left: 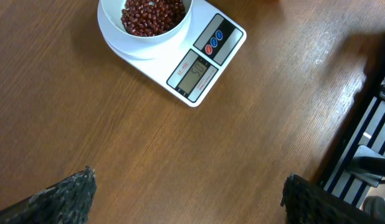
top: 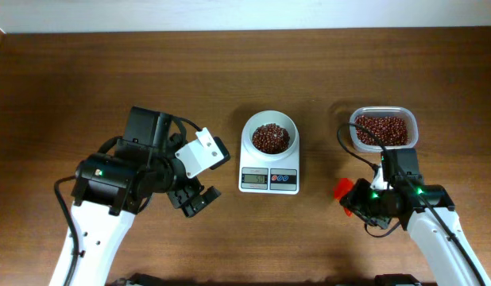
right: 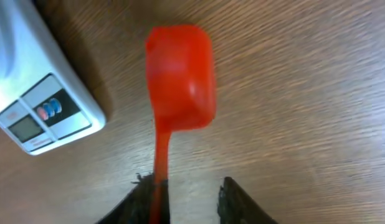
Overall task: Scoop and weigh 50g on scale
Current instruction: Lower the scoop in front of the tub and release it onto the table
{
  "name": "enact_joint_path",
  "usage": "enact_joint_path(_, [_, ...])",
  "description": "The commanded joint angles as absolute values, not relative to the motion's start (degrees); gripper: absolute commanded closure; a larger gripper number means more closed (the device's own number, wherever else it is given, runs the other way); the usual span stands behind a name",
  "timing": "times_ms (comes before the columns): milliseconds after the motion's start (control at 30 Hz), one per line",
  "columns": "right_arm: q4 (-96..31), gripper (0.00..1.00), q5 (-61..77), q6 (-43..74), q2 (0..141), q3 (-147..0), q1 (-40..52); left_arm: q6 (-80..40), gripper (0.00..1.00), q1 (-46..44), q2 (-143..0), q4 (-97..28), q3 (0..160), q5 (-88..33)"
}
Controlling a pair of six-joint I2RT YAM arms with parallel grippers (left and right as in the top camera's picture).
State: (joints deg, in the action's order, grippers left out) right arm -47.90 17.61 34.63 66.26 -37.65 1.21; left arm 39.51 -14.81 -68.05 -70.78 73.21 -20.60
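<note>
A brown wood-grain bench [top: 245, 63] fills nearly every view, its matte surface catching soft, even light with a faint sheen. Beyond its far edge in the overhead view runs a pale strip [top: 245, 12]; whether wall or floor is unclear.

The red scoop [right: 180, 78] handle's end is cut off.

Soft even light, blurry right wrist view.
</note>
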Motion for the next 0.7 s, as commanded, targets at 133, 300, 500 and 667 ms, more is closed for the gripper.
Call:
enact_joint_path(133, [-47.94,0.62,13.19,36.8,69.32,-37.39,1.5,40.42,0.01,-14.46,-67.92,-70.81,73.89,-21.23])
enact_joint_path(300, [-47.94,0.55,13.47,42.5,72.12,-37.39,1.5,40.42,0.01,-14.46,-67.92,-70.83,73.89,-21.23])
enact_joint_path(500, [-51.48,0.43,14.22,42.48,72.12,-37.39,1.5,40.42,0.01,-14.46,-67.92,-70.83,73.89,-21.23])
enact_joint_path(667, [-52.25,0.43,10.2,42.5,72.12,-37.39,1.5,40.42,0.01,-14.46,-67.92,-70.81,73.89,-21.23])
